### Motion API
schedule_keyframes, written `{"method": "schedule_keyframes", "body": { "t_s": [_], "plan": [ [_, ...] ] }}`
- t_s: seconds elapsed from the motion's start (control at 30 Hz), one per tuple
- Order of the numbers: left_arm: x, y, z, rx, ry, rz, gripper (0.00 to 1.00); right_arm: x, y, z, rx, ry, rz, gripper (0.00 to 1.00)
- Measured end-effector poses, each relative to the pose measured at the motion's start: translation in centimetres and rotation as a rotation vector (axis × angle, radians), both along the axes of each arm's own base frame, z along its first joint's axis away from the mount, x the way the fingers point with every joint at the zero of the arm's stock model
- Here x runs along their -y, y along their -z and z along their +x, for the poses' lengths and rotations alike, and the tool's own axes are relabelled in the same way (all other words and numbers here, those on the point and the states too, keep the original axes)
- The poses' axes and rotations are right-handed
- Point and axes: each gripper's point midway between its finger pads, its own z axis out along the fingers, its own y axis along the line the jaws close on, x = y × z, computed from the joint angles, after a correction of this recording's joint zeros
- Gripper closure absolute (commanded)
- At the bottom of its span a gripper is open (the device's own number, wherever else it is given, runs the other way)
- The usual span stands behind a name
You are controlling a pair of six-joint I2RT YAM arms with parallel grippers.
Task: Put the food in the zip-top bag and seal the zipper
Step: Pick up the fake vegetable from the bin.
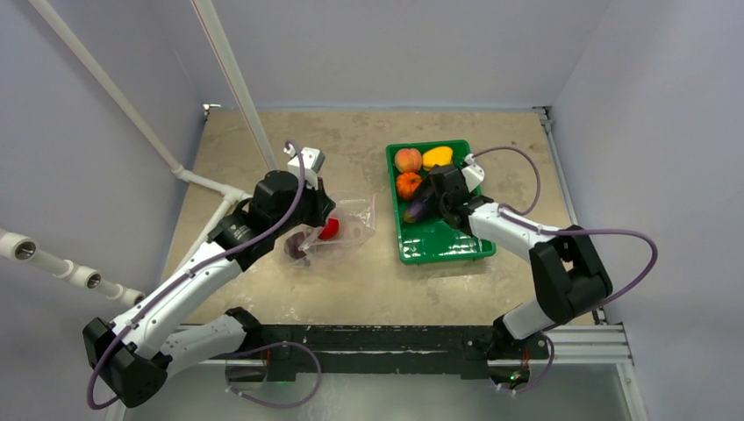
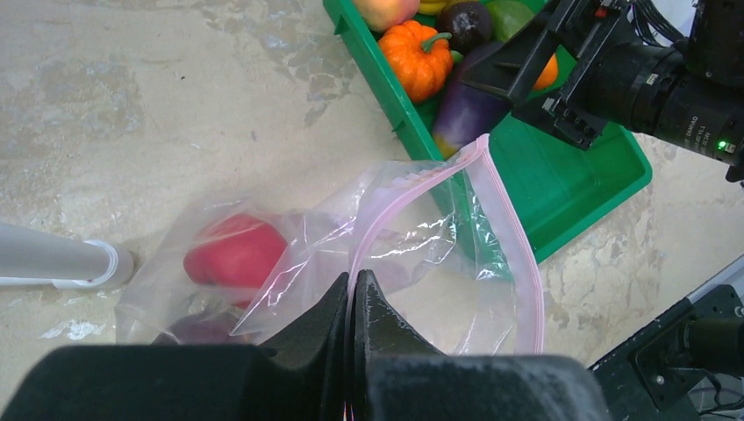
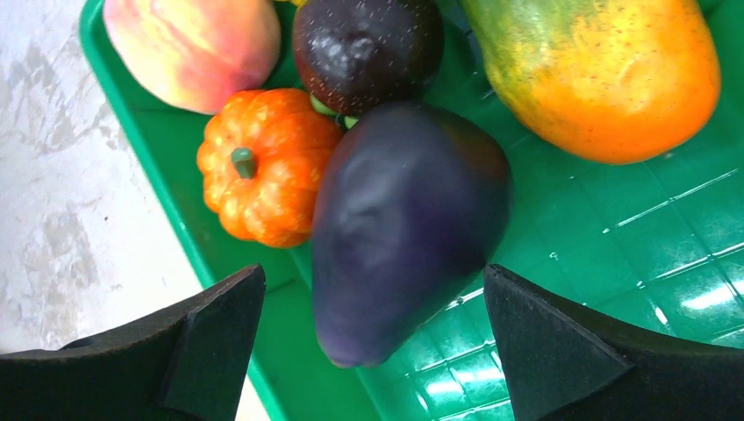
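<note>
Top external view: the zip-top bag lies on the table just left of the green tray, with the left arm over it and the right arm reaching into the tray. Left wrist view: the left pincer is clamped tight on the zipper. From the grip this pinkish strip rises, arches to a peak close to the tray's near wall, and descends on the far side, so the mouth of the bag gapes toward the tray. A red food piece and a darker purple piece lie inside the bag, at the end away from the mouth. Right wrist view: the right pincer is spread wide, one finger on each side of the purple eggplant. The eggplant rests on the tray floor with its long axis on a slight diagonal and its tapered end pointing toward the camera, between the fingers. The left finger stands apart from the eggplant; whether the right finger touches it cannot be told. Beyond the eggplant lie an orange pumpkin touching its side, a peach, a dark round fruit and a yellow-orange mango.
</note>
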Motion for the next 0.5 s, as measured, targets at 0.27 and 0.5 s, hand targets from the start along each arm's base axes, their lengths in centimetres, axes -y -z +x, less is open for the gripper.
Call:
{"method": "schedule_keyframes", "body": {
  "t_s": [0.27,0.5],
  "plan": [
    [-0.4,-0.1,-0.4,0.017,0.005,0.002,1.0,1.1,1.8,0.5,-0.028,0.049,0.032,0.11],
    [-0.5,-0.3,-0.4,0.025,0.005,0.002,1.0,1.0,3.0,0.9,-0.048,0.055,0.043,0.24]
  ]
}}
